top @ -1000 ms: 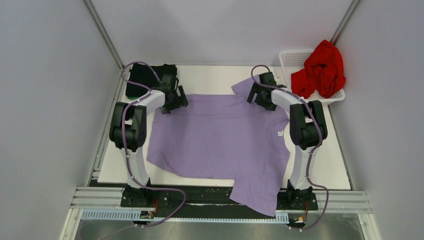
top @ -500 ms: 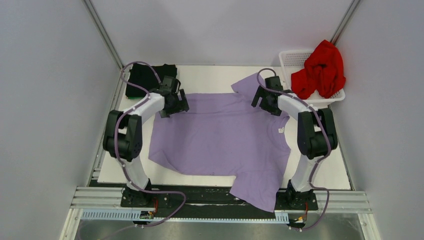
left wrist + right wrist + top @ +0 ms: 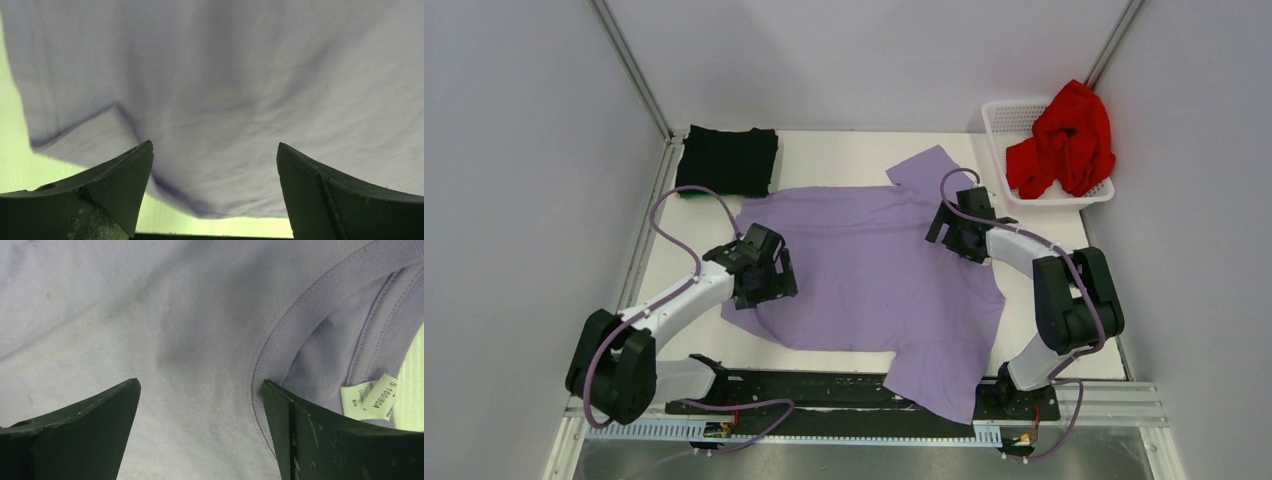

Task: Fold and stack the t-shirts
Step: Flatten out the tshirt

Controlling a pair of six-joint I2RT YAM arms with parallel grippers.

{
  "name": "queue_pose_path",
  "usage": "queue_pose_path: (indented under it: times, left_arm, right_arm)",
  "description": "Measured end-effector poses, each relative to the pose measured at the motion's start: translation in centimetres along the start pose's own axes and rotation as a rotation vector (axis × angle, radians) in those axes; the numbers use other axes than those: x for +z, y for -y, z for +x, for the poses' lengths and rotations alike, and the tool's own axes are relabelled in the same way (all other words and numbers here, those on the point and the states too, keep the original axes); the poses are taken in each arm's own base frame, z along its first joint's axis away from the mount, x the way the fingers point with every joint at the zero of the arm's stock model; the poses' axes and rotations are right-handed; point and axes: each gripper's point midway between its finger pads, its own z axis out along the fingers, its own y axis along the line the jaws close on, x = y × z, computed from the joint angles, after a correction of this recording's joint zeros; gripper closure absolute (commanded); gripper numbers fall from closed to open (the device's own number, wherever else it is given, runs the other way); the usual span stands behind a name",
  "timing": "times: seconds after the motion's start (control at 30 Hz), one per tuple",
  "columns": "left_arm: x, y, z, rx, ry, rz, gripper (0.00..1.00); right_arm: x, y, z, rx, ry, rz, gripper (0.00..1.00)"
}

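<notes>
Currently the lavender t-shirt (image 3: 874, 270) lies spread across the middle of the tabletop (image 3: 844, 155), collar (image 3: 280, 335) toward the right, one sleeve pointing to the far edge and the other hanging over the near edge. The left hand (image 3: 215, 150) is low over the shirt's left hem, jaws fully apart and empty. The right hand (image 3: 200, 385) is at the collar, jaws equally wide, nothing gripped; its right finger appears to rest at the collar rim, though contact cannot be confirmed. A white label (image 3: 370, 397) shows inside the neck. The black t-shirt (image 3: 727, 160) sits folded at the far left corner. The red t-shirt (image 3: 1064, 140) is heaped in the white basket (image 3: 1004, 115) at far right.
</notes>
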Motion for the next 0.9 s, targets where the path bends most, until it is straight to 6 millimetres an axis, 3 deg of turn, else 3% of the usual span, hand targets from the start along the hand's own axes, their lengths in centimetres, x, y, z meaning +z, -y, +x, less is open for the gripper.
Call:
queue_pose_path:
  times: [0.17, 0.4, 0.57, 0.7, 0.9]
  left_arm:
    - [-1.7, -2.2, 2.4, -0.062, 0.004, -0.007, 0.0]
    - [-2.6, -4.7, 5.7, -0.124, -0.08, -0.076, 0.0]
    - [-2.9, -5.7, 6.1, -0.155, -0.084, -0.124, 0.01]
    - [-2.3, -7.1, 5.9, -0.167, -0.084, -0.243, 0.13]
    - [-1.3, -8.4, 5.1, -0.176, -0.07, -0.374, 0.2]
  right_arm:
    - [0.1, 0.1, -0.2, 0.004, 0.011, -0.001, 0.0]
    - [0.2, 0.3, -0.6, 0.022, 0.024, 0.001, 0.0]
    - [0.2, 0.4, -0.6, 0.022, 0.024, 0.001, 0.0]
    - [0.2, 0.4, -0.6, 0.023, 0.023, 0.0, 0.0]
    - [0.2, 0.4, -0.6, 0.025, 0.024, 0.0, 0.0]
